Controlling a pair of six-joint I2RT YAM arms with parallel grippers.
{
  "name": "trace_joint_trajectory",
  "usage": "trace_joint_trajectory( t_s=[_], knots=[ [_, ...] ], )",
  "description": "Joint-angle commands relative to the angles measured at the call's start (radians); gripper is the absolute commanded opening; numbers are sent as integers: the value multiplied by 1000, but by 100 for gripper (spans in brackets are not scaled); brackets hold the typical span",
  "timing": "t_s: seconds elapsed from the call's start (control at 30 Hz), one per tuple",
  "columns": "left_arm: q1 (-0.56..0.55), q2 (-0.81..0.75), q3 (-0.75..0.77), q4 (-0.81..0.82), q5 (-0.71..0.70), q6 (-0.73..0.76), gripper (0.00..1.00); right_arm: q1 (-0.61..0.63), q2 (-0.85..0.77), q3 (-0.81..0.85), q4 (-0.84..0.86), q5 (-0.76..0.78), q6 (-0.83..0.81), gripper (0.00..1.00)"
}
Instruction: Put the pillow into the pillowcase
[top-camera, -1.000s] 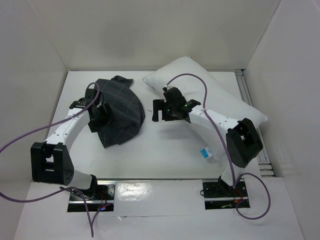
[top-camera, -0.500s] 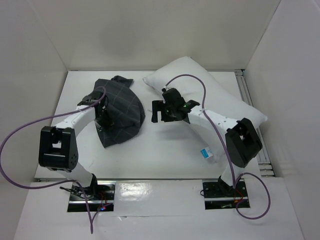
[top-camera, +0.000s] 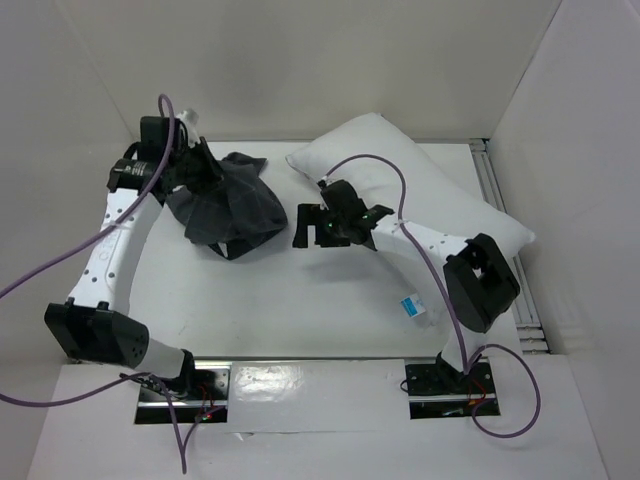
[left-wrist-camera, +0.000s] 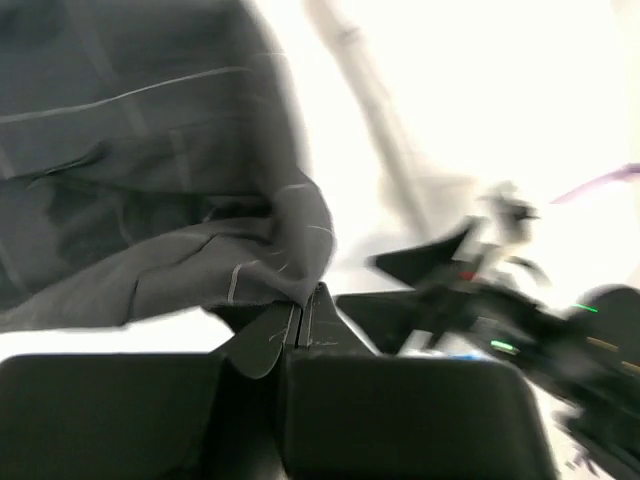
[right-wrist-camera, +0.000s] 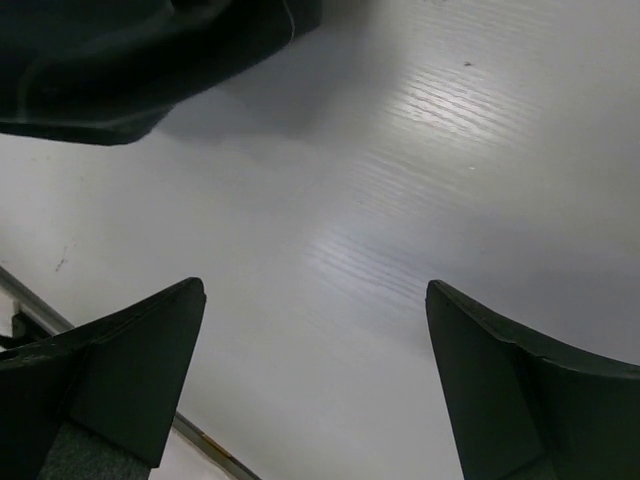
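1 pillow (top-camera: 440, 185), right side of table (top-camera: 330, 310), long axis diag far-left to near-right. 1 pillowcase (top-camera: 235, 205), bunched, far-left, edge pinched in closed L gripper (left-wrist-camera: 300, 312). R gripper (right-wrist-camera: 315, 300) spread wide, empty, between them.

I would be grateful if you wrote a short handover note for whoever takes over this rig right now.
Left gripper: shut on an edge of the pillowcase, which is bunched at the far left of the table.
Right gripper: open, empty, above bare table between pillowcase and pillow.
Pillow: lies at the far right, wholly outside the case.
Done: pillowcase gripped.
Left to do: open the case's mouth, take the pillow, work it inside.
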Motion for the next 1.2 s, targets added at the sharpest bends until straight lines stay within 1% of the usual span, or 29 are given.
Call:
trace_joint_trajectory(
  t_s=[0.0,0.1,0.13,0.3,0.43,0.47,0.6,0.63,0.7,0.83,0.9,0.97,1.0,1.03,1.07,1.1,1.13,1.17],
  knots=[
    [-5,-3,87,-35,68,-30,0,31,16,-13,139,-68,51,98],
    [-5,32,133,-35,54,-41,0,86,2,-23,225,-31,72,98],
    [-14,43,167,-35,54,-50,0,126,-10,-23,244,18,81,98],
    [-14,110,294,-35,54,-50,0,224,10,-23,406,179,92,98],
    [-14,161,431,-47,54,-50,0,273,108,24,495,302,129,98],
    [-14,170,448,-57,54,-50,0,289,128,58,495,367,129,98],
    [-24,192,486,-67,76,-50,0,315,222,121,561,523,149,98],
    [-24,201,498,-67,76,-50,0,315,241,132,579,523,149,98],
    [-24,211,523,-79,76,-30,0,315,314,191,590,551,149,98],
    [-24,222,568,-110,56,-11,0,315,444,322,538,612,172,98],
    [-24,222,580,-110,47,-11,0,315,501,378,538,612,184,98],
    [-24,222,592,-119,47,-11,0,315,534,421,514,603,193,94],
    [-11,222,603,-119,47,-11,0,315,564,441,514,603,207,91],
    [-1,222,603,-119,47,-11,0,315,576,470,514,594,207,84],
    [8,222,612,-119,57,-2,0,315,585,484,497,594,198,54],
    [31,222,612,-130,73,-2,0,304,585,498,477,612,198,30],
    [47,222,621,-130,73,-2,0,277,573,510,459,623,184,15],
    [65,222,621,-130,85,-2,0,257,556,511,448,623,173,2]
  ],
)
